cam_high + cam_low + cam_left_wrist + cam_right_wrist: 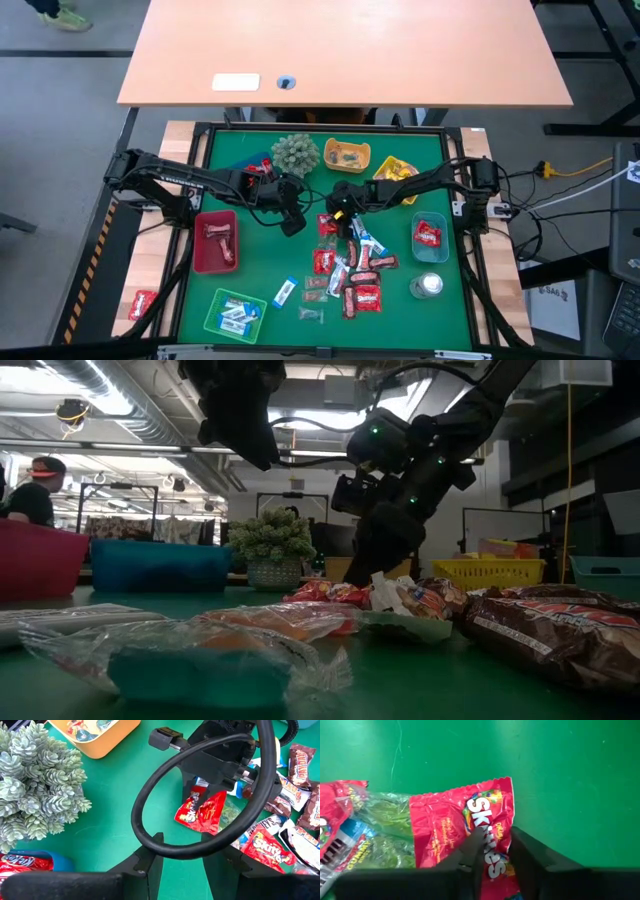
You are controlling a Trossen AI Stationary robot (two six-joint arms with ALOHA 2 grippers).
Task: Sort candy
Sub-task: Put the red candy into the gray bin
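While your right gripper [492,851] pinches red Skittles packet [465,827], candy pile [352,270] lies at its 6 o'clock; left gripper [182,852] parted, empty.

High cam looks straight down on whole desk [400,150]. Low cam sits at mat level, facing room. Right wrist cam hugs the mat, left wrist cam sits higher; both, w/ high cam, share red Skittles packet [465,827].

A pale orange rectangular wooden desk [340,50] stands behind the green mat on a grey concrete floor [60,100]; exposed ceiling ducts [90,385] run overhead.
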